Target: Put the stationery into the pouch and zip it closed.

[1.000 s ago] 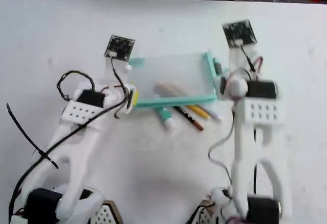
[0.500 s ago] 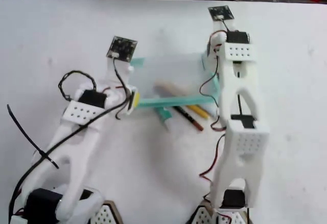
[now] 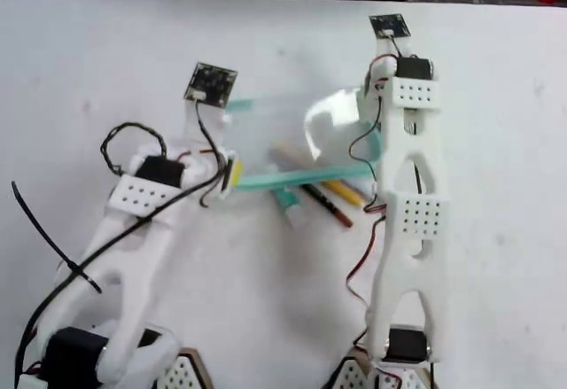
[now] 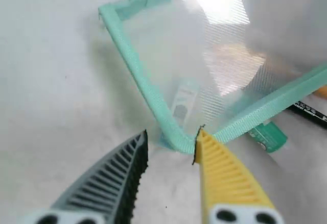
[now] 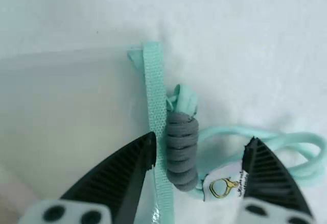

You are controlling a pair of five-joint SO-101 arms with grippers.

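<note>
The translucent plastic pouch with mint-green trim point(image 3: 283, 132) lies upper centre in the high view, with coloured pens and pencils point(image 3: 330, 198) poking from its lower edge. The left gripper point(image 4: 171, 143), narrowly open, straddles a corner. The right gripper point(image 5: 201, 155) gapes wide around the grey ribbed zipper pull point(image 5: 181, 150). The likely next move is closing the right gripper on the zipper pull.

Pouch point(image 3: 292, 136) at mid-table point(image 3: 106, 43), between both arms. Left gripper point(image 4: 171, 141) at pouch's near left corner, jaws apart, corner between them (one fingertip touching edge band). Right gripper point(image 5: 202, 150) at pouch's right end, far corner, jaws apart astride cord wrap point(image 5: 181, 147) just beside end band. Cord loop point(image 5: 286, 145) runs from wrap, away from pouch. Pens point(image 3: 335, 196) and marker point(image 3: 286, 203) at pouch's near edge, ends on table in front of it, pens nearer right arm. One item point(image 3: 292, 154) under pouch.
</note>
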